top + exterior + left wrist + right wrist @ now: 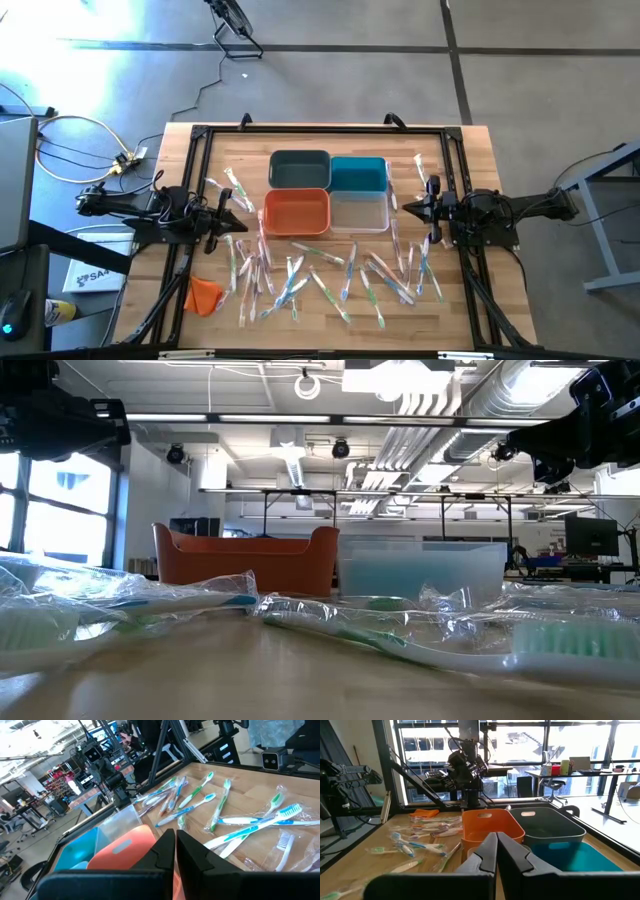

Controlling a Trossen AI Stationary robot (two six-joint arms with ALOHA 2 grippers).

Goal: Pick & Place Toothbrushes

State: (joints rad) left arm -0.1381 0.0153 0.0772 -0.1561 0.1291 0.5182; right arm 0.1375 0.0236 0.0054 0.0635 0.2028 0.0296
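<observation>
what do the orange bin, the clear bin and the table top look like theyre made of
Orange bin: looks like moulded plastic, opaque with a smooth, slightly satin skin and rounded corners. Clear bin: probably plastic too, frosted and translucent; in the low view the room shows dimly through its wall. Table top: wood, apparently butcher-block, since pale strips with grain run side by side; the finish looks matte.
</observation>
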